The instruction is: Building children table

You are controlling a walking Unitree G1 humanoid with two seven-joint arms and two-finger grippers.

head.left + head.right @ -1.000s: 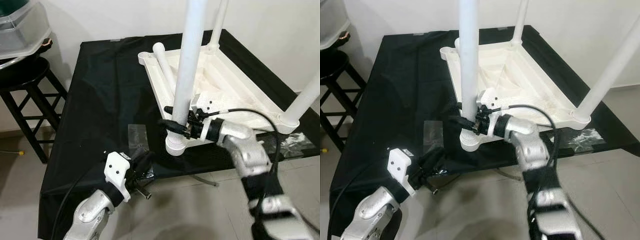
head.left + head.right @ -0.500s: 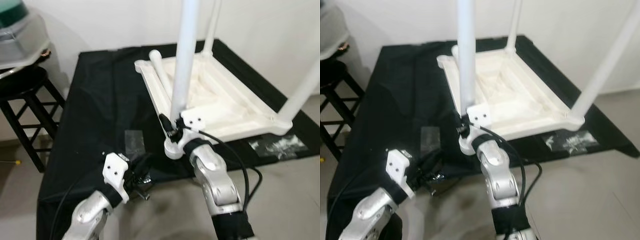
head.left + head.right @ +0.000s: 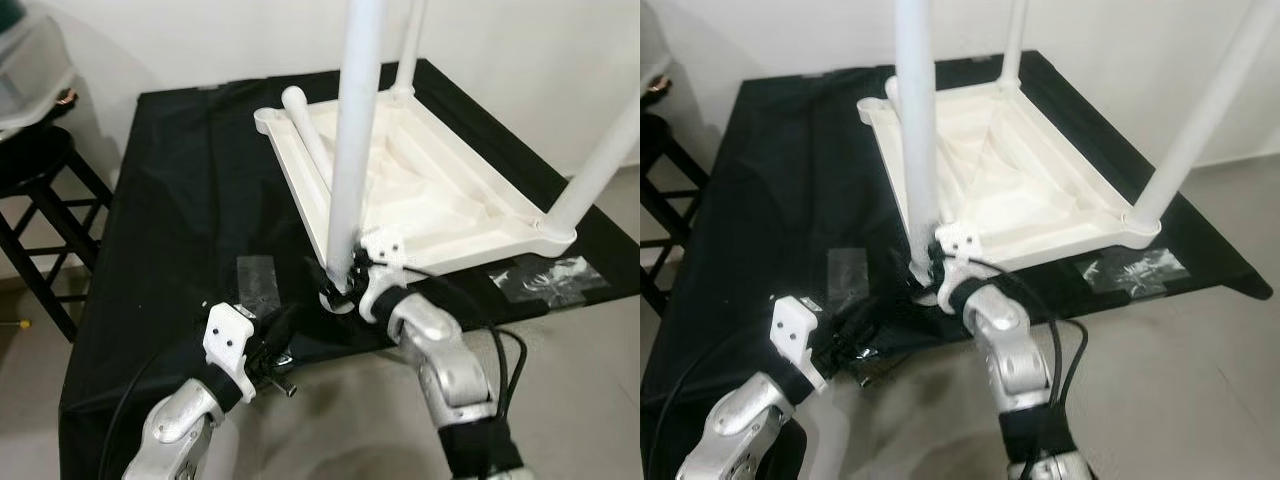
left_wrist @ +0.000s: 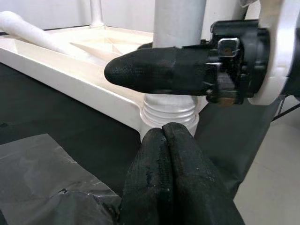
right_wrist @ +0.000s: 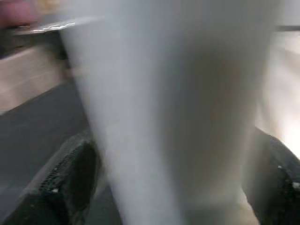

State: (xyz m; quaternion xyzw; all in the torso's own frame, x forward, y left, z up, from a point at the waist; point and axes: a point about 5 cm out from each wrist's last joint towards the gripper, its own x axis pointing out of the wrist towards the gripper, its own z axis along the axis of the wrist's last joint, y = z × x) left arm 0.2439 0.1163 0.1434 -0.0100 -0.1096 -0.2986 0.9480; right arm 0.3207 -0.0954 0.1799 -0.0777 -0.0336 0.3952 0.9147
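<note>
Leg (image 3: 352, 150) btwn right gripper (image 3: 338, 283) fingers, at tabletop (image 3: 450, 190) corner.

Bare black cloth (image 3: 190, 190) fills the frame's left; the upturned tabletop (image 3: 420, 190) and its upright legs (image 3: 355, 150) block centre and right.

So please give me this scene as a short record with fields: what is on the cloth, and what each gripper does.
surface: black cloth
workpiece: white tabletop, lying upside down
standing legs: three
loose leg: lying on the tabletop
right gripper: fingers around the near leg, low by its socket
left gripper: shut, holding nothing, near that corner
</note>
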